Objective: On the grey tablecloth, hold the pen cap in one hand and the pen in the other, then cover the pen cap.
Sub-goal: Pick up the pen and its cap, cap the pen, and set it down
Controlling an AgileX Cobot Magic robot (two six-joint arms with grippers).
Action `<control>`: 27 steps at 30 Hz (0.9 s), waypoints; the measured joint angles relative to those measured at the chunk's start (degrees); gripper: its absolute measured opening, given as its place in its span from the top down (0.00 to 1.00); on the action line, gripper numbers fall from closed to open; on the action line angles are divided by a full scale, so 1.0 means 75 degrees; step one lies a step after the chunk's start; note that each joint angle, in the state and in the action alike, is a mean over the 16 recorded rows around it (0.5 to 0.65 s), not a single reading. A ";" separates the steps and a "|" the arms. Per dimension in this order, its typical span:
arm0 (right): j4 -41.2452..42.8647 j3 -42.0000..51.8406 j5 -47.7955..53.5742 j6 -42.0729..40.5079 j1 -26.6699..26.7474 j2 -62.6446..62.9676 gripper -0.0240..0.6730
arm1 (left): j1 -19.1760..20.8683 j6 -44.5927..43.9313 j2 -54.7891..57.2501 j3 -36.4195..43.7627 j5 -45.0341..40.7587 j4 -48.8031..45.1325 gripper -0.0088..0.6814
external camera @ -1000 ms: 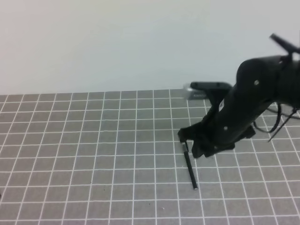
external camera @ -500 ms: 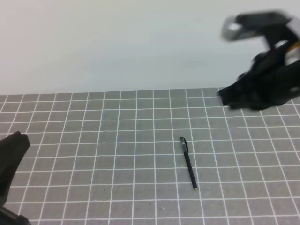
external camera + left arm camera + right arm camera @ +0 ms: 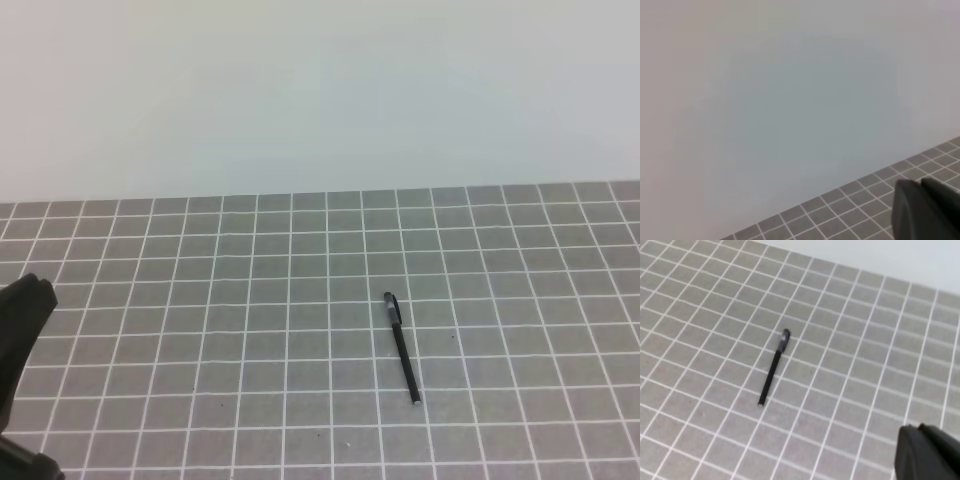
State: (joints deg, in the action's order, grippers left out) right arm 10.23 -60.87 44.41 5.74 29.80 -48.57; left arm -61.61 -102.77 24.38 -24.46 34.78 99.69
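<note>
The pen (image 3: 403,352) lies alone on the grey tablecloth (image 3: 250,330), right of centre, black tip toward the front. The pen cap (image 3: 390,305) shows as a thicker short piece with a clip on the pen's far end. Both show in the right wrist view, the pen (image 3: 771,374) and the cap (image 3: 784,340). My left gripper (image 3: 22,330) pokes in at the left edge, far from the pen. Only a dark part of it (image 3: 927,210) shows in the left wrist view. My right gripper (image 3: 927,452) shows only as a dark corner, well above and apart from the pen.
A plain pale wall (image 3: 320,90) stands behind the cloth's far edge. The left wrist view faces that wall (image 3: 790,100) and a strip of cloth (image 3: 850,210).
The right arm, low over the pen's far end a second ago, has lifted up and right out of the exterior view. The pen stays on the cloth. The left gripper has come in at the left edge.
</note>
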 joint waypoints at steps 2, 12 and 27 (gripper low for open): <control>0.0039 0.0611 -0.0074 0.0122 0.0000 0.0634 0.96 | 0.0000 0.0000 0.0000 0.0000 -0.0002 -0.0029 0.99; 0.0496 0.3305 -0.0360 0.0570 -0.0003 0.3678 0.96 | 0.0000 0.0000 0.0000 0.0000 -0.0014 -0.0068 0.99; 0.1322 0.4847 -0.0489 0.1042 -0.0013 0.5774 0.96 | 0.0000 -0.0039 0.0000 0.0000 -0.0026 -0.0082 0.99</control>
State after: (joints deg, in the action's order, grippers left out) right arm 20.15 -24.52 40.73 13.55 29.70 -5.26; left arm -61.61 -103.06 24.38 -24.46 34.59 99.07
